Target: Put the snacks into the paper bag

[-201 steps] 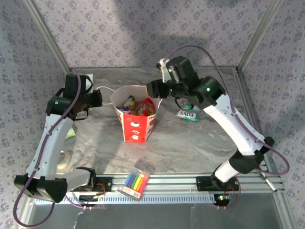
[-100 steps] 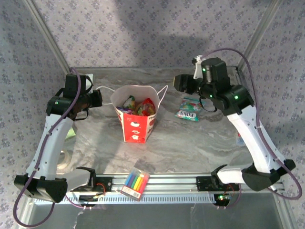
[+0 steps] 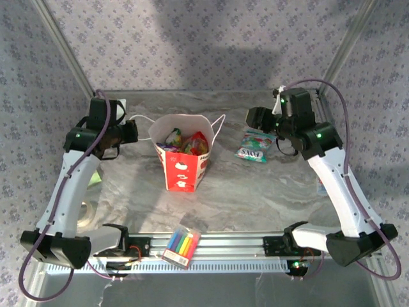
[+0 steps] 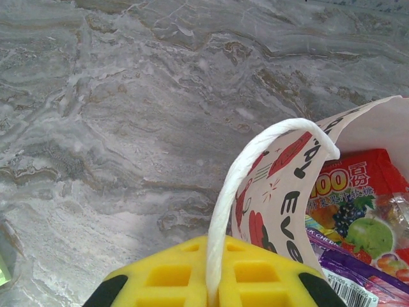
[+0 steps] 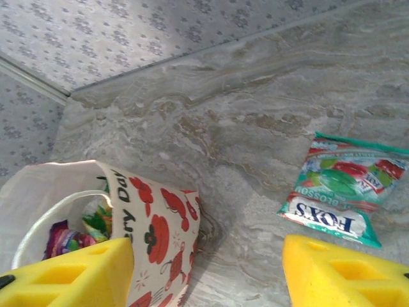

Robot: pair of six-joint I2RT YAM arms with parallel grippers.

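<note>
From above, a teal-white packet (image 3: 254, 146) lies right of the paper bag (image 3: 182, 157), the right gripper (image 3: 255, 118) hovering on that side; the left wrist shows the left gripper (image 4: 211, 268) pinching the bag's string handle (image 4: 236, 192) — hold that (steady mouth); the right wrist shows jaws wide, so straddle the packet's middle before closing.

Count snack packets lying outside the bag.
1: the teal-white FOX'S packet on the table, right of the paper bag, near the right claw. Others may be hidden from view.
</note>
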